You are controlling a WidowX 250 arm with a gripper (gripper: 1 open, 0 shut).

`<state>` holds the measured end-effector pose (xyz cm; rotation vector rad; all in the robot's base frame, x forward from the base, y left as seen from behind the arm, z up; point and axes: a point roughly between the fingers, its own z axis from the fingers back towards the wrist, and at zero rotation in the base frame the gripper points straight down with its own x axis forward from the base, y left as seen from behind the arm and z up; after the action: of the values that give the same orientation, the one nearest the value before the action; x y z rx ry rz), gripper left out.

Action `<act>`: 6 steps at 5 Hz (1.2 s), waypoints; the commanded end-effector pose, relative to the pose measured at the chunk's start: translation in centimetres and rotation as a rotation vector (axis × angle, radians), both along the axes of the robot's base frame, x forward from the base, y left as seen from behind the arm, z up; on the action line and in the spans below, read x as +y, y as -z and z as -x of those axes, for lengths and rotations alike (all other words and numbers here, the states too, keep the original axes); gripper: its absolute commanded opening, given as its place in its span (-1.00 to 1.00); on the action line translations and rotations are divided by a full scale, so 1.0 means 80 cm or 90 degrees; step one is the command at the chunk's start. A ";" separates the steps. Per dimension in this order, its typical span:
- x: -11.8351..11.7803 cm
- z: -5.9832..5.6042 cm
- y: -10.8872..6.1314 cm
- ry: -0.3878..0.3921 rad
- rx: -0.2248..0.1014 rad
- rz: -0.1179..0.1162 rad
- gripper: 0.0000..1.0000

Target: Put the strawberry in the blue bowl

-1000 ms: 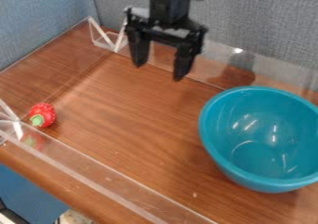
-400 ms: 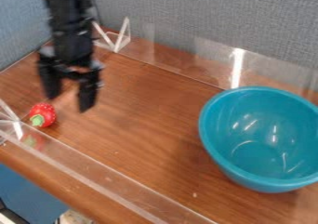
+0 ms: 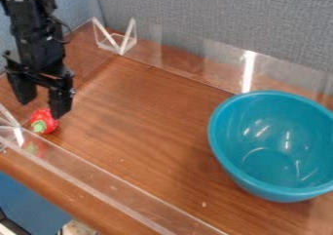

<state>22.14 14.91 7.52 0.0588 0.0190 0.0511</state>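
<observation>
1. the claw (image 3: 39,97) is up at the far left of the tabletop (image 3: 150,122), its two fingers spread wide and pointing down, with nothing between them that i can see.
2. the strawberry (image 3: 43,121) sits just beside and below the claw as i look at it, nearer the clear front edging than the fingers are. it looks very close to the finger on its right-hand side in my view, though i can't tell whether they touch.
3. it seems to be lying on its side, red end toward the claw and green cap toward the front edging, so its long axis runs roughly away from the claw. that's what the next move hangs on: i'd say the claw should shift a little toward the front, get the berry centred between the fingers, then drop. closing from where it is might only nudge the berry away.
4. the white wire-like frame (image 3: 115,37) stands behind the claw and off to one side, apart from it.
5. the blue bowl (image 3: 272,146) is well apart from the claw, clear across to the right, its mouth facing up, ready for the berry later.
</observation>
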 end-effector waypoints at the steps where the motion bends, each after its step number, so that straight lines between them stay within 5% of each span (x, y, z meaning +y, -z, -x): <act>1: 0.008 -0.002 0.002 -0.010 -0.013 -0.011 1.00; 3: 0.009 -0.006 0.028 -0.020 0.003 -0.008 1.00; 6: 0.007 -0.008 0.034 -0.030 -0.011 0.002 1.00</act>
<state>22.58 15.01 4.01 0.0396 0.0334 0.0891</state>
